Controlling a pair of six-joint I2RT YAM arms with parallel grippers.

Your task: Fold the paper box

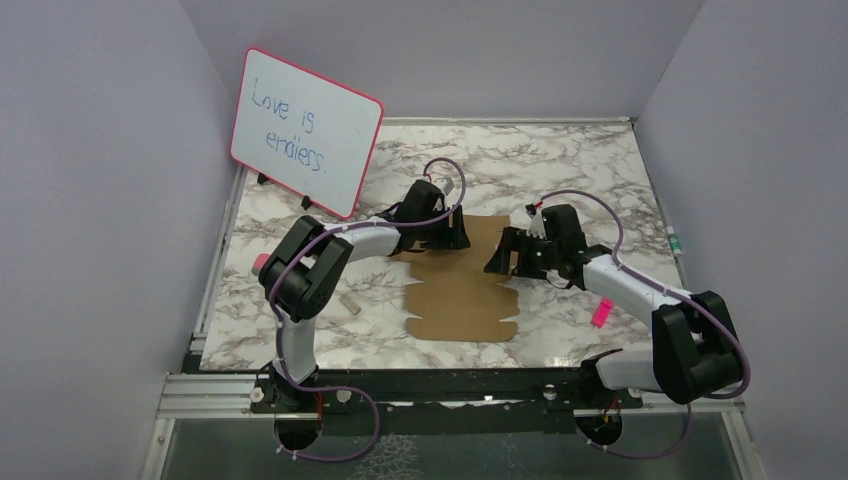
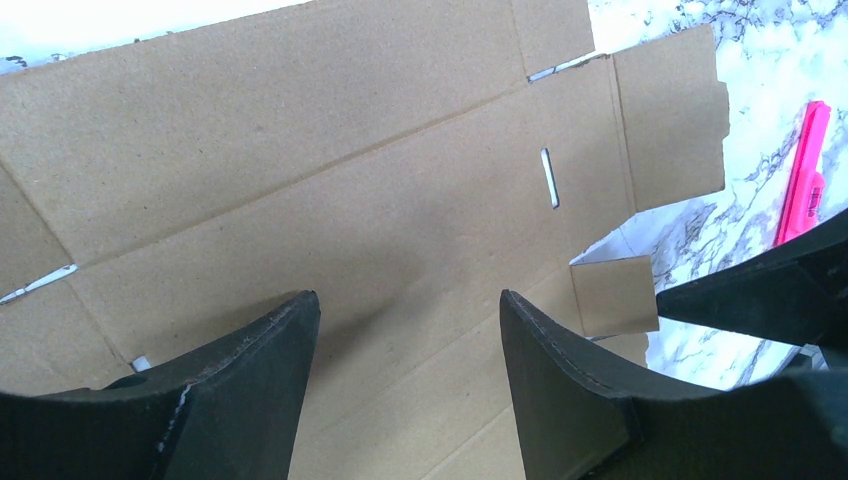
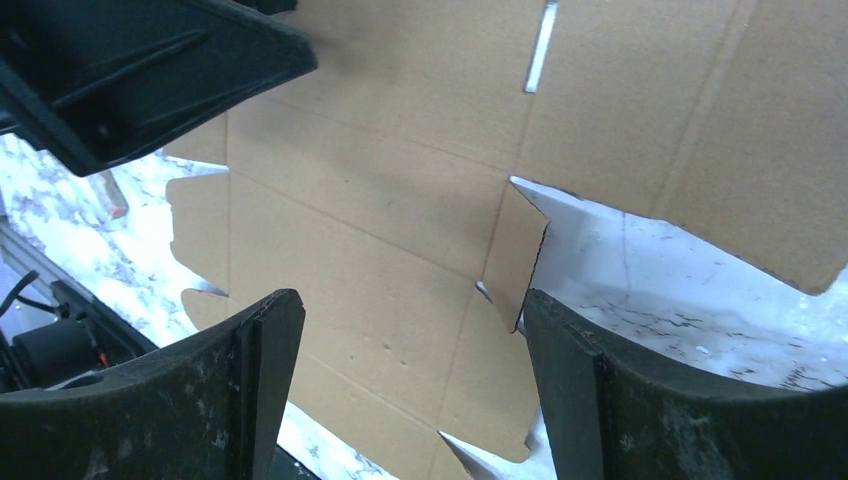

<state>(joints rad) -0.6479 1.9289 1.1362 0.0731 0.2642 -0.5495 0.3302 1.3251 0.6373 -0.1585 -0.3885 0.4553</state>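
The paper box is a flat brown die-cut cardboard sheet with flaps and notches, lying on the marble table. My left gripper hovers over its far left part, jaws open and empty; the sheet fills the left wrist view below my left gripper. My right gripper hovers at the sheet's right edge, jaws open and empty. In the right wrist view my right gripper hangs over the sheet, and a small side flap stands partly raised by the right finger.
A pink-framed whiteboard stands at the back left. A pink marker lies by the right arm and also shows in the left wrist view. A small tan object lies left of the sheet.
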